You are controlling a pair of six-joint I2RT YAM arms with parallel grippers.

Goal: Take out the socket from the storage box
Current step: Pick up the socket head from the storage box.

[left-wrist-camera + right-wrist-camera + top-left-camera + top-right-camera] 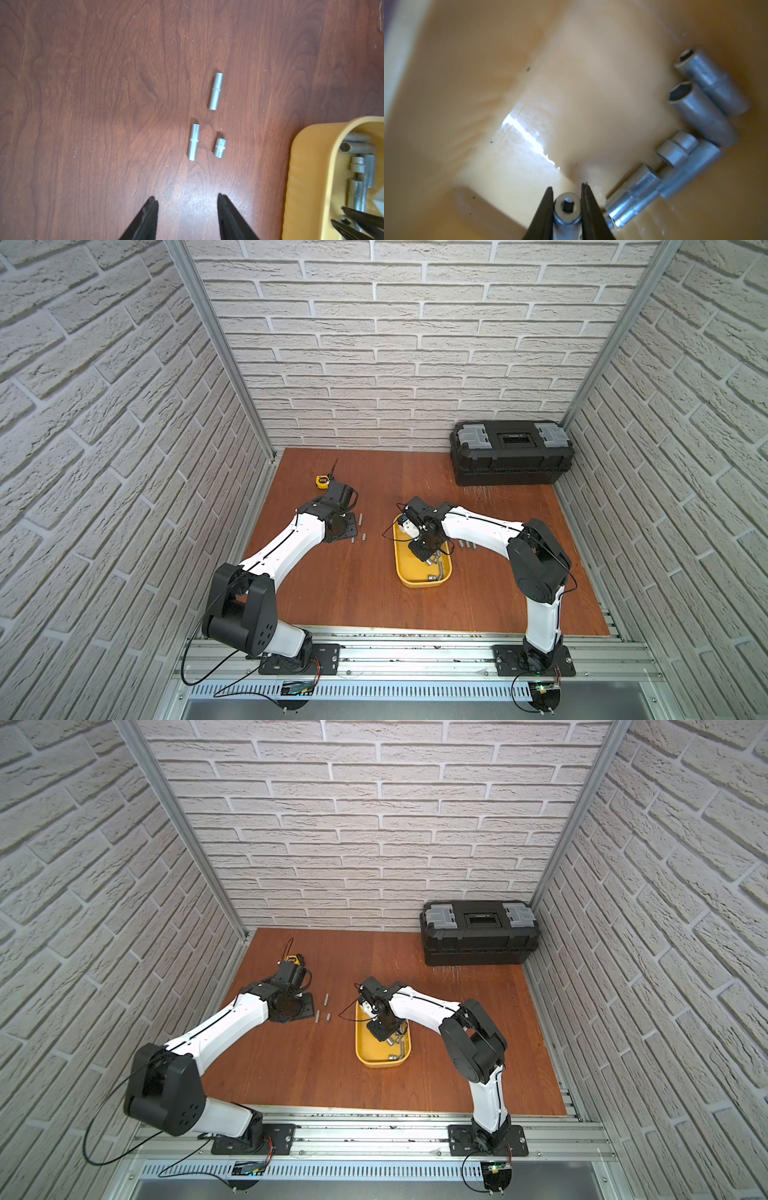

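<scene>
The yellow storage box lies mid-table on the wood in both top views. My right gripper reaches down inside it and is shut on a silver socket, whose square-holed end faces the wrist camera. Several more sockets lie along the box's right side. My left gripper hovers open over bare wood left of the box, with nothing between its fingers. Three sockets lie on the table just beyond its tips.
A black toolbox with grey latches stands at the back right corner. A yellow tape measure lies at the back left, behind the left wrist. Three sockets lie on the table right of the box, under the right forearm.
</scene>
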